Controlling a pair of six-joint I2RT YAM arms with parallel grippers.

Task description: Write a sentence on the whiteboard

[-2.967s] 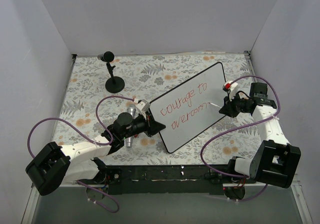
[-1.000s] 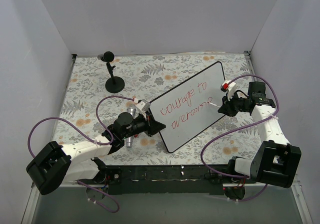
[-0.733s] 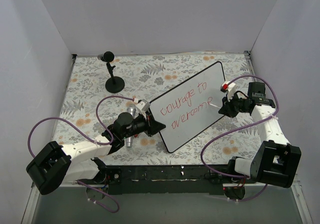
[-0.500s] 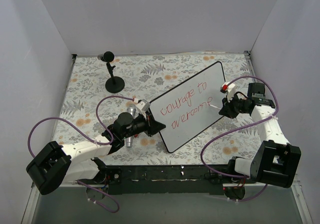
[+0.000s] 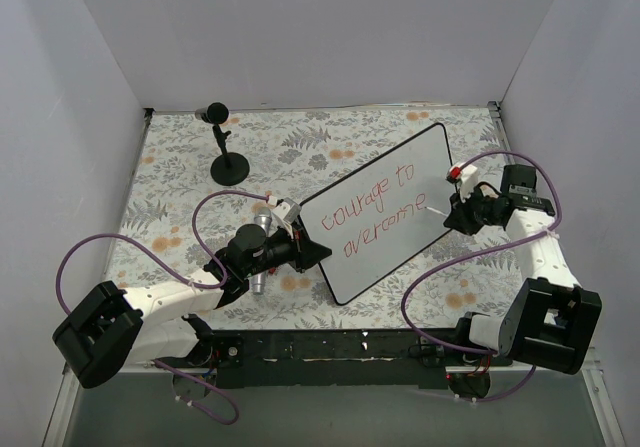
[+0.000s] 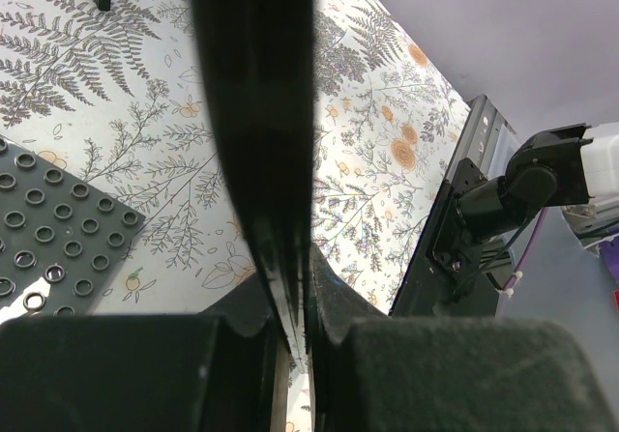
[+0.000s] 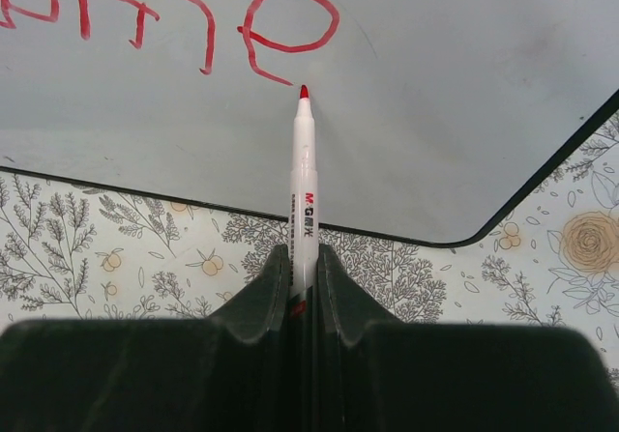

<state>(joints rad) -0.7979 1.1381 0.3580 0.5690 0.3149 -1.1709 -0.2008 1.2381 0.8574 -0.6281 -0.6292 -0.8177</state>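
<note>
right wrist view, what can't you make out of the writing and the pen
- Red handwritten sentence: right wrist view, top and left edges cut off all but the last letters.
- White red-tipped marker: lower barrel hidden inside the right gripper.
- Tip touching the glossy white whiteboard: cannot tell.

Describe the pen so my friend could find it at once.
Find the glossy white whiteboard angled across the floral tablecloth. At its right edge the right end effector pinches a slim white marker with a red tip, pointing at the red handwritten sentence. It is the only pen in sight.
</note>
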